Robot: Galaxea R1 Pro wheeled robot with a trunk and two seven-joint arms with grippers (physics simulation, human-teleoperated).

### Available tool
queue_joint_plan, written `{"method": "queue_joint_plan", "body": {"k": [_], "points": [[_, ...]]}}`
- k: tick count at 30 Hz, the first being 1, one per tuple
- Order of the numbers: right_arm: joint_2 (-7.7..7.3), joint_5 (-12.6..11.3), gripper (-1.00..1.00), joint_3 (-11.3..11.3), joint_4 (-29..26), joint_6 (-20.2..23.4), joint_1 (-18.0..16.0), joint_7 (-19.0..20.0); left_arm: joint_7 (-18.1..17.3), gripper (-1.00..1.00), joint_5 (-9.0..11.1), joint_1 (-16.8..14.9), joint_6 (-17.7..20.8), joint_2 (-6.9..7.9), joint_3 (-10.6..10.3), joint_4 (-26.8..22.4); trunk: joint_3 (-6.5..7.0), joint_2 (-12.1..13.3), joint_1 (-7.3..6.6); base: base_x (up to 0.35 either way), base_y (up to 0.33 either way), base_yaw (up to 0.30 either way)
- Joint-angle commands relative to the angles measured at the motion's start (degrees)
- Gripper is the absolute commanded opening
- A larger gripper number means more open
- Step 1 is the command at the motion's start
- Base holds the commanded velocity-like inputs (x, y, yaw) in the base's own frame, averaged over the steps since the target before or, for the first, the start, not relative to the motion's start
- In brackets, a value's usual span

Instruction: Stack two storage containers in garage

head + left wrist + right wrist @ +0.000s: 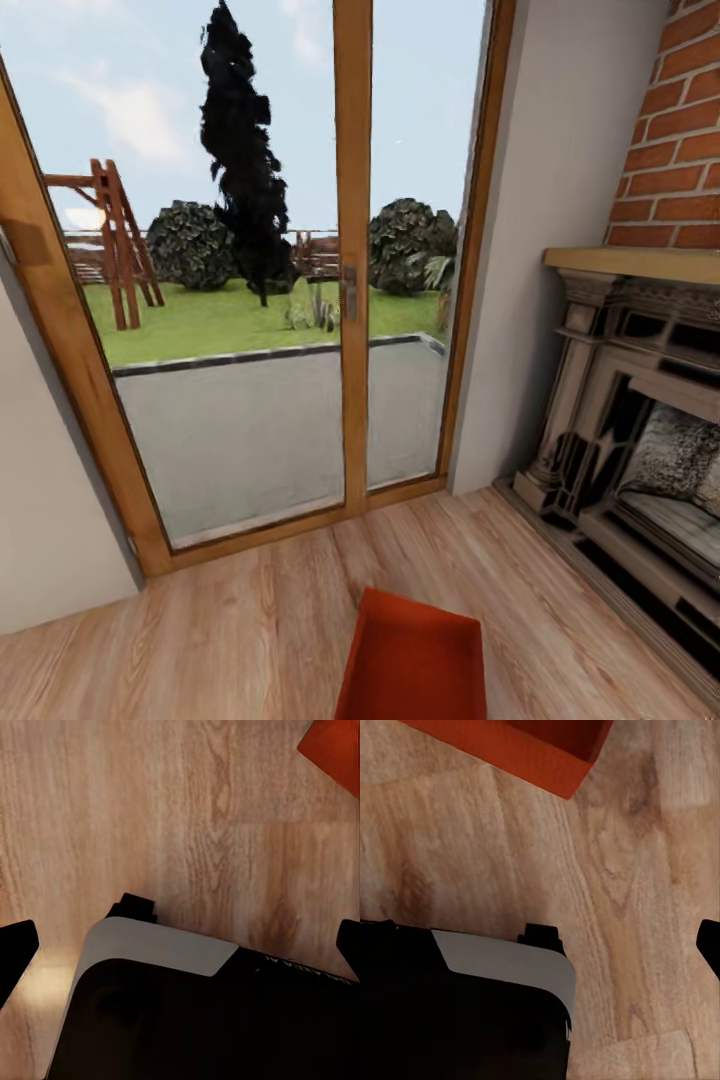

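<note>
Nearest, one orange-red storage container sits on the light wood plank floor, just short of the wood-framed glass doors. Both wrist views show dark fingertips at opposite frame edges, so each pincer stands wide, gripping nothing. Beyond, right of the doors, one brick fireplace; no writing reads clearly.

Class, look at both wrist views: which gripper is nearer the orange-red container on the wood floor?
Right, as a judgement. The storage container looms large in the right wrist view; in the left wrist view only its corner shows, apparently farther off. Neither gripper touches it.
</note>
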Motion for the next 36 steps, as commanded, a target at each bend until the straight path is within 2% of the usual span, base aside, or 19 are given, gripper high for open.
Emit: {"method": "queue_joint_plan", "body": {"k": [1, 36], "points": [[0.03, -0.4, 1.0, 0.5, 0.2, -0.3, -0.1, -0.1, 0.1, 1.0, 0.4, 0.0, -0.1, -0.02, -0.5, 0.0, -0.06, 0.0, 0.02, 0.152, 0.156, -0.243], [-0.15, -0.4, 1.0, 0.4, 0.2, -0.3, -0.1, -0.1, 0.1, 1.0, 0.4, 0.0, -0.2, -0.03, -0.5, 0.0, -0.06, 0.0, 0.02, 0.004, 0.004, -0.245]]}}
